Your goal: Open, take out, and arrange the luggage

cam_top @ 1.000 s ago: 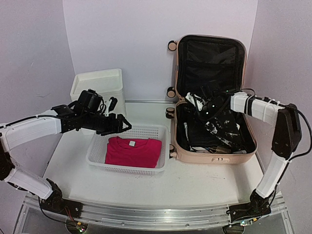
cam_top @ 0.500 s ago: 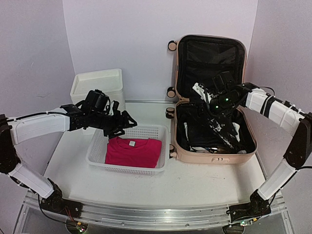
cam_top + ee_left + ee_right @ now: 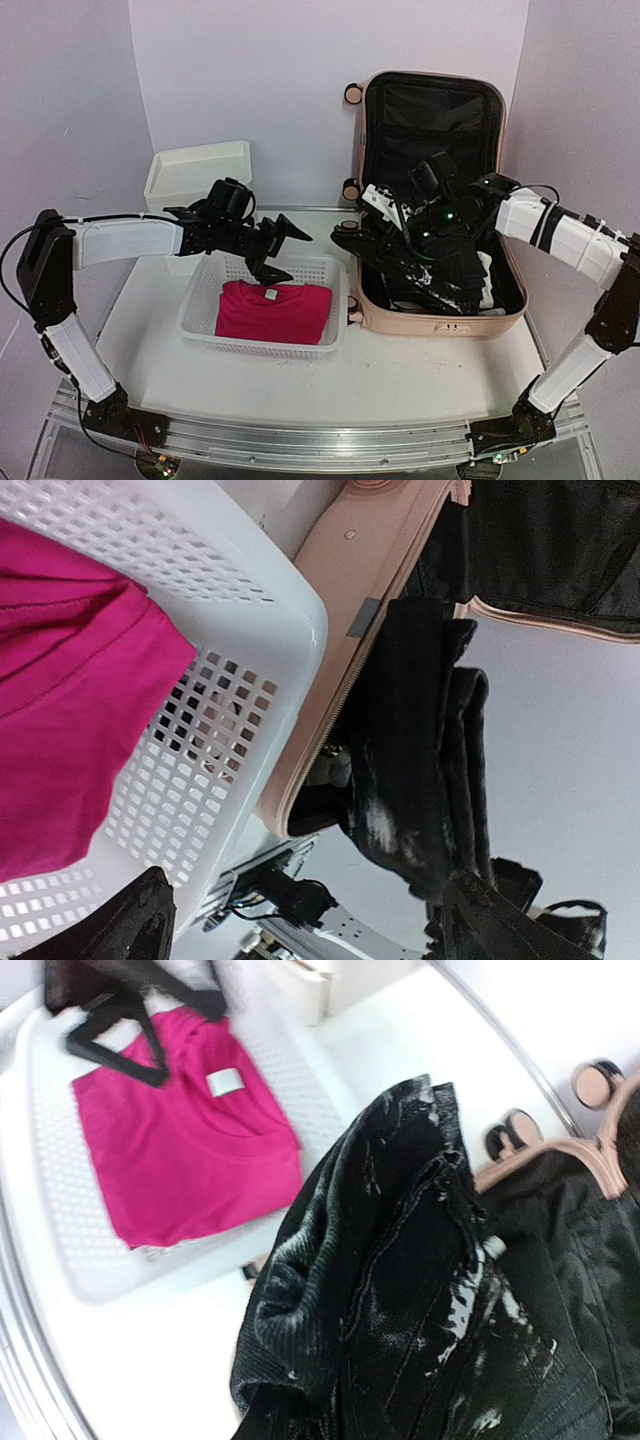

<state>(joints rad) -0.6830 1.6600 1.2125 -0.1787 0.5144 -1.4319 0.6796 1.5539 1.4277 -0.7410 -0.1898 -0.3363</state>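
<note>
The luggage [image 3: 420,322] lay open on the right side of the table [image 3: 400,385]. Its base sat flat and its lid [image 3: 430,110] stood upright against the far wall, black lining showing inside. Pink-and-black casters [image 3: 353,94] lined its left edge.

The right gripper [image 3: 395,235] was clamped on a black garment [image 3: 440,265] marked with white patches. It held the bundle raised above the left part of the luggage base, and the cloth trailed down into the compartment. In the right wrist view the garment [image 3: 400,1290] filled the near foreground as a crumpled mass. More dark clothing lay in the base beneath it.

The left gripper [image 3: 298,254] hung above the far right corner of a white perforated basket [image 3: 200,300]. Its 2 fingers stood wide apart, pointing right toward the luggage, and nothing was between them. The left wrist view showed the garment [image 3: 420,740] hanging beyond the pink shell [image 3: 340,610].

The basket sat just left of the luggage. A folded magenta shirt [image 3: 272,310] lay flat inside it. A white drawer unit [image 3: 195,170] stood at the far left, behind the left arm.
</note>
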